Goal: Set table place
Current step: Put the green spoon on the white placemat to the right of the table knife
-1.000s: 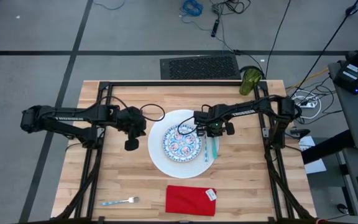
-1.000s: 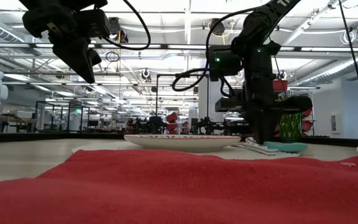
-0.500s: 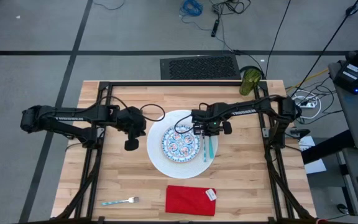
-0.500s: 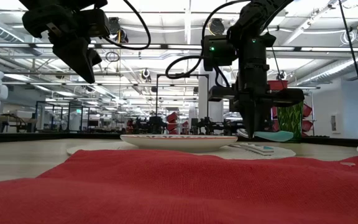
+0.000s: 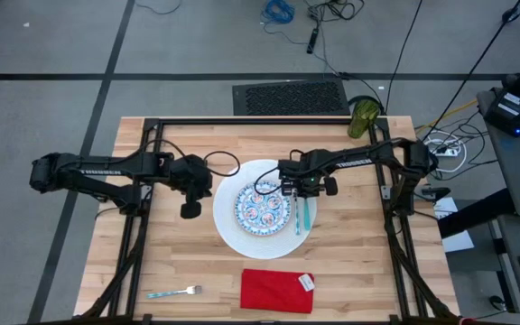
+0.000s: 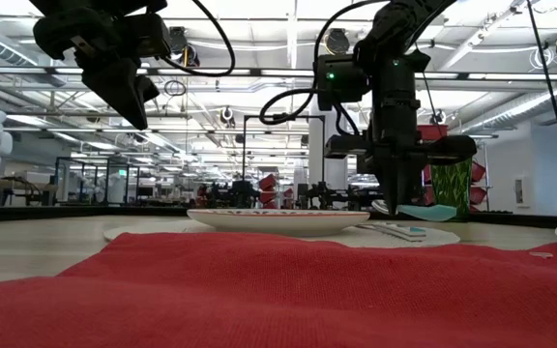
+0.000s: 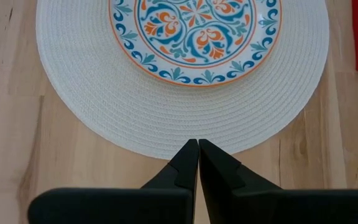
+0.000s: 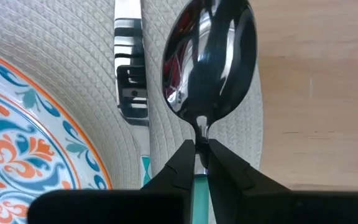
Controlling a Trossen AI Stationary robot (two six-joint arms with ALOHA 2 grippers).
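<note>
My right gripper is shut on the teal-handled spoon above the right part of the big white round placemat. The small blue-patterned plate sits on the white placemat's middle. The knife lies flat on the white placemat, between the blue plate and the spoon. My left gripper is shut and empty, raised above the table just left of the white placemat. The red napkin and the fork lie near the front edge. The green cup stands at the far right corner. My right gripper pinches the spoon's thin neck between its two fingers, where the bowl meets the teal handle. The fingers come from above, pointing down, and lie across the spoon. The spoon hangs about level, clear of the placemat, handle toward the near edge.
Black frame rails run along the table's left and right sides. The napkin fills the low view's foreground. Bare wood lies right of the white placemat and between the placemat and the napkin.
My right gripper has lifted the spoon off the white placemat's right part and carried it a little toward the table's left edge. The spoon now hangs level, clear of the placemat. The knife has shifted slightly left, along with the placemat and the blue plate.
</note>
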